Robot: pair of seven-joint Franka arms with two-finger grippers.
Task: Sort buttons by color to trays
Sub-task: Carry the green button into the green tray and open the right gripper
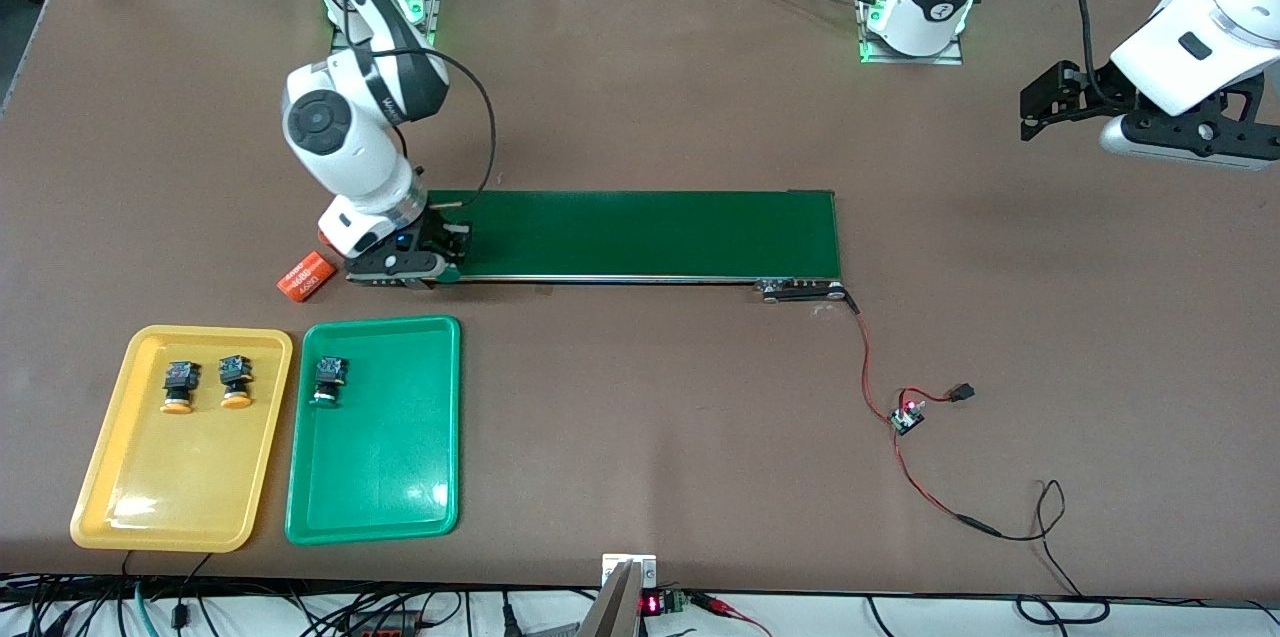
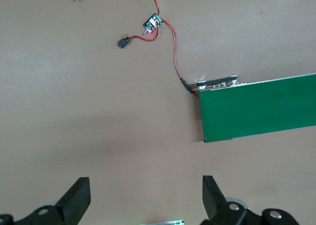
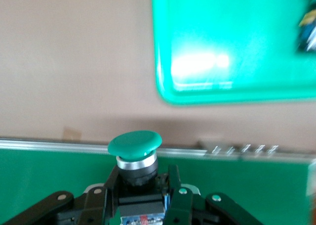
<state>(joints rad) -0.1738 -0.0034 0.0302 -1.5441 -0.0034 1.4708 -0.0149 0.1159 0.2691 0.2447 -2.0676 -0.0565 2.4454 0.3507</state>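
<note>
Glossy plastic green tray (image 1: 380,477) and yellow tray (image 1: 150,507), matt brown table (image 1: 640,117), matt dark-green belt (image 1: 650,232).

A matte brown surface (image 1: 640,117) is seen under a long dark-green conveyor belt (image 1: 650,232). Two yellow-orange-capped buttons (image 1: 180,387) with black-blue bodies are shown on the yellow tray (image 1: 110,507), one green-capped button (image 1: 329,380) on the green tray (image 1: 400,507), and another green-capped button (image 3: 135,151) with a silver collar between the black fingers of the right claw (image 3: 140,188). An orange cylinder (image 1: 306,277) with white print and thin red and black wires (image 1: 880,377) are also seen.
</note>
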